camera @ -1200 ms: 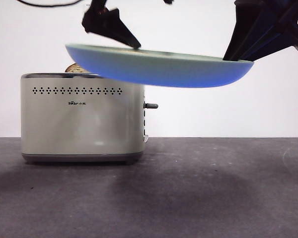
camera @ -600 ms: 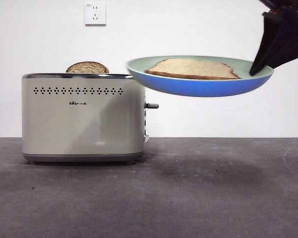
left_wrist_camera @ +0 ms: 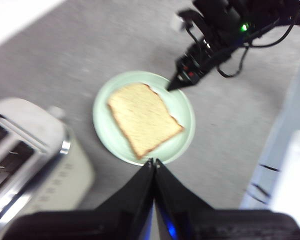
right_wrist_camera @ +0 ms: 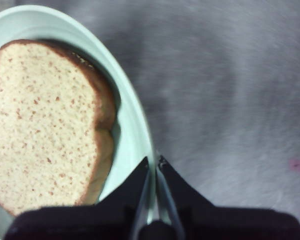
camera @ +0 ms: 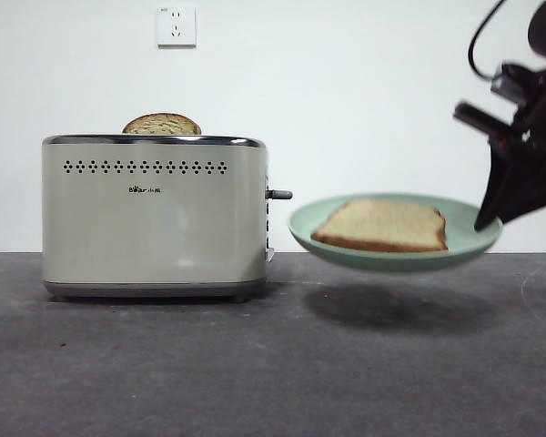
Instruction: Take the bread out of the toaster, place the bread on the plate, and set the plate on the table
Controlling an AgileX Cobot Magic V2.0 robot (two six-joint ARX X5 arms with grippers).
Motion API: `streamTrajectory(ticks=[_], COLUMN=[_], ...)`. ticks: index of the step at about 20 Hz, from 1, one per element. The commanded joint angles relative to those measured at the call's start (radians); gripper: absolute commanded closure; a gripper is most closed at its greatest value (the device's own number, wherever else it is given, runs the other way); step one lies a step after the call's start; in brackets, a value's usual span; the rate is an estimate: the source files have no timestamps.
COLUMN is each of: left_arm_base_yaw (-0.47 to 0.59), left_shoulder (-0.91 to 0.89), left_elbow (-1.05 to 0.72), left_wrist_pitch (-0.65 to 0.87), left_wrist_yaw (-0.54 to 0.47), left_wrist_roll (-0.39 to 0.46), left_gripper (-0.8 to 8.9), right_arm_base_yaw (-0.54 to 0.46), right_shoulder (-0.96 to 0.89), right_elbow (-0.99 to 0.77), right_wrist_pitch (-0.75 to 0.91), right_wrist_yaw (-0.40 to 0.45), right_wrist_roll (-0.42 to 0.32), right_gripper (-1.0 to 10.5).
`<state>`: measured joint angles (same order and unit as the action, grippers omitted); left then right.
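The bread (camera: 382,226) lies flat on the mint-green plate (camera: 314,232), which hangs a little above the table (camera: 255,364), right of the toaster (camera: 155,214). My right gripper (camera: 484,223) is shut on the plate's right rim; the right wrist view shows its jaws pinching the rim (right_wrist_camera: 152,167) beside the bread (right_wrist_camera: 45,125). My left gripper (left_wrist_camera: 154,162) is shut and empty, high above the plate (left_wrist_camera: 105,115) and bread (left_wrist_camera: 142,117), out of the front view. The toaster also shows in the left wrist view (left_wrist_camera: 30,165).
A second, darker domed slice (camera: 161,124) sticks out of the toaster's top. The toaster's lever (camera: 279,194) points toward the plate. A wall socket (camera: 176,25) is on the white back wall. The right arm's cables (left_wrist_camera: 230,30) show in the left wrist view.
The right gripper has lowered the plate with the bread from above toaster height to just above the table and shifted it right. The left gripper has left the front view.
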<state>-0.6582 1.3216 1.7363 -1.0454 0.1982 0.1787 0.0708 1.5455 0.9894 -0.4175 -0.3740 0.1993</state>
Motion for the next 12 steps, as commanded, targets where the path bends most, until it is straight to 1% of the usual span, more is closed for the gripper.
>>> streamTrajectory(ticks=[1,6,8,11,12], left_arm_base_yaw=[-0.031,-0.133,-0.163,-0.178,-0.178], left_shoulder=[-0.001,-0.001,-0.001,-0.001,-0.001], left_elbow=[-0.001,-0.002,-0.002,-0.002,-0.002], left_wrist_pitch=[0.043,0.112,0.137,0.134,0.123], left_wrist_yaw=[-0.069,-0.264,-0.307,-0.338,-0.361], left_wrist_roll=[0.007,-0.004,-0.026,-0.057,-0.072], left_gripper=[8.21,8.20,8.20,8.20,8.20], right_arm_base_yaw=[-0.004,-0.006,-0.008,-0.011,-0.011], right_shoulder=[0.065,0.139,0.154,0.174,0.183], right_elbow=[-0.002,0.003,0.023,0.035,0.035], right_wrist_pitch=[0.032,0.112,0.116,0.129,0.134], right_wrist_yaw=[-0.011,-0.011,-0.008,-0.005,0.016], right_wrist_roll=[0.014,0.019,0.019,0.021,0.020], right_gripper=[9.6,9.6,9.6,9.6,9.6])
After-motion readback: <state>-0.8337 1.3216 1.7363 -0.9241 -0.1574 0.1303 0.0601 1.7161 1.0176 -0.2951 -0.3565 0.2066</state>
